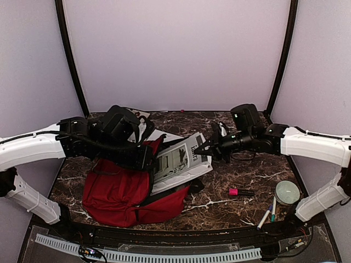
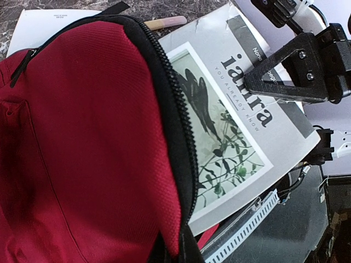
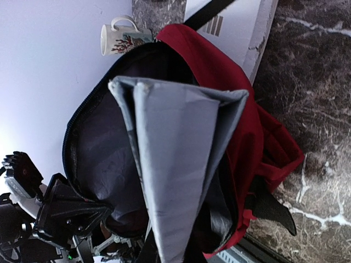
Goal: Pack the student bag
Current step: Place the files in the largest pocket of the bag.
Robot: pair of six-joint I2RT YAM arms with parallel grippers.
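Observation:
The dark-red student bag lies at the left middle of the table with its mouth facing right. My left gripper is shut on the bag's black zipper rim and holds the mouth open; its fingertips sit at the bottom edge of the left wrist view. A grey magazine with a plant picture sits partly inside the mouth. My right gripper is shut on the magazine's right edge. The right wrist view shows the magazine edge-on against the bag's grey lining.
A pink marker, two pens and a pale green round lid lie at the front right. A white sheet lies behind the bag. A patterned mug stands near the back wall.

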